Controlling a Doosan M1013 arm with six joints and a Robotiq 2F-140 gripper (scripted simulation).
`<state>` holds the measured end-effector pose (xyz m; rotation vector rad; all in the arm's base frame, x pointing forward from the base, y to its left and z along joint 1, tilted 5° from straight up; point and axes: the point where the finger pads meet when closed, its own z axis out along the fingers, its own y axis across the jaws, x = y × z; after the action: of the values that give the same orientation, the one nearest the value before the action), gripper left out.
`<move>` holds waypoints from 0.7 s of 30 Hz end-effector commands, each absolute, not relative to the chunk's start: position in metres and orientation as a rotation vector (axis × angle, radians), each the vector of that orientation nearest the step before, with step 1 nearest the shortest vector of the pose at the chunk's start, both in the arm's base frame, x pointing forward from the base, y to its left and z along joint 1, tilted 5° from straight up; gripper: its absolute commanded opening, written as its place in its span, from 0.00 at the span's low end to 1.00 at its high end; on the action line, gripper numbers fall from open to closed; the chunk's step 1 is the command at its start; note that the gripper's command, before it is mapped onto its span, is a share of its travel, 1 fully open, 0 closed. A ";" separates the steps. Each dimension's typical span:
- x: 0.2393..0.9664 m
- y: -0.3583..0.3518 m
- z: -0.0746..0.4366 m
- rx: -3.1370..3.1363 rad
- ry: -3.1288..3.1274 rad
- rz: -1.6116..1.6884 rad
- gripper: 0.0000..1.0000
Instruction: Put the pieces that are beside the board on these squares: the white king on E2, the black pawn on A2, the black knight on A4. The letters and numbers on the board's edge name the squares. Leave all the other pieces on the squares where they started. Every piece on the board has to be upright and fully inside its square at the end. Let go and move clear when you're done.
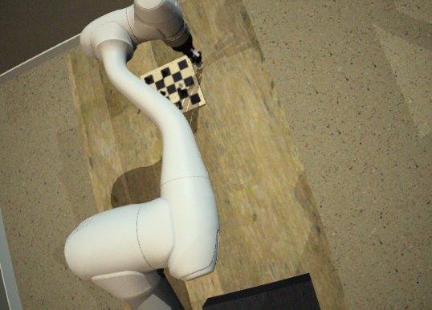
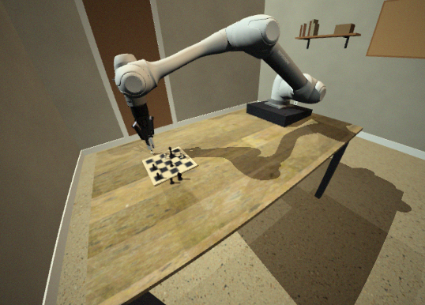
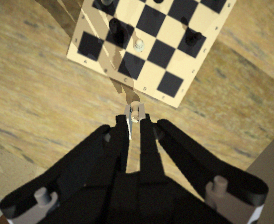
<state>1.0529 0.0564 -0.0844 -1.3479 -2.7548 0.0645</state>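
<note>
From the side I see a streaky, plank-grained wooden table point(image 1: 249, 186) point(image 2: 158, 223) point(image 3: 38, 100), a smooth white arm point(image 1: 185, 166) point(image 2: 193, 54) arching over it, and a flat cream-and-black chessboard point(image 1: 204, 104) point(image 2: 196, 165) point(image 3: 175, 104). Between its ten and eleven o'clock, the black gripper point(image 1: 197, 62) point(image 2: 151, 145) point(image 3: 135, 111) pinches the pale, rounded white king point(image 3: 135, 107) narrowly. Toward five, the black knight point(image 2: 179, 176) and black pawn point(image 2: 171, 180) stand on the wood.
</note>
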 end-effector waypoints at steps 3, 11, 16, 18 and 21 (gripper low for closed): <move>1.056 0.057 -0.051 -1.348 -2.755 0.064 0.00; 1.059 0.057 -0.010 -1.348 -2.755 0.064 0.00; 1.061 0.057 0.004 -1.348 -2.755 0.064 0.00; 1.061 0.057 0.004 -1.348 -2.755 0.064 0.00; 1.061 0.057 0.004 -1.348 -2.755 0.064 0.00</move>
<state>1.0605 0.0569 0.0040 -1.3479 -2.7548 0.0644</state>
